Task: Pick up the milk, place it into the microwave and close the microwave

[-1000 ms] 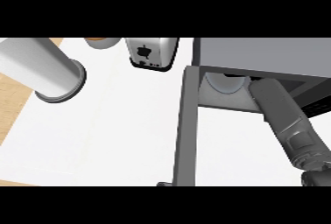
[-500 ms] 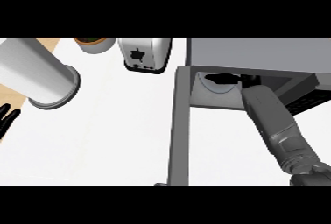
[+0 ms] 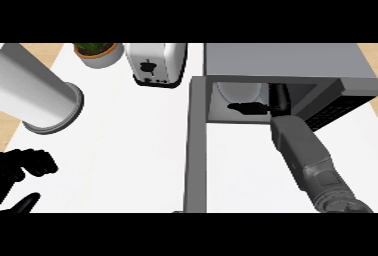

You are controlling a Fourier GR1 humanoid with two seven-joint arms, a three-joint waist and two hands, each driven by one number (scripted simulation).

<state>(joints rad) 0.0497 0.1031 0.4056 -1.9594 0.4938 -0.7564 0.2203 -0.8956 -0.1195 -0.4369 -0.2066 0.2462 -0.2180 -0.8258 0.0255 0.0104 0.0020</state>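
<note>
Right hand (image 3: 255,106) inside microwave (image 3: 284,62), fingers apparently against a pale round dish; door (image 3: 196,150) open just left of it. Left hand (image 3: 23,169) curled shut, holding nothing.

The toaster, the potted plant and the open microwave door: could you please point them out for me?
toaster (image 3: 155,64), head view, on its top face.
potted plant (image 3: 97,53), head view, on the pot's rim.
microwave door (image 3: 196,150), head view, on its upper edge.

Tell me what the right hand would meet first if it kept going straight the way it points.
Probably the round dish: the right hand is inside the microwave, its fingers right against the pale dish. Behind that would be the microwave's back wall, though depth is unclear.
</note>
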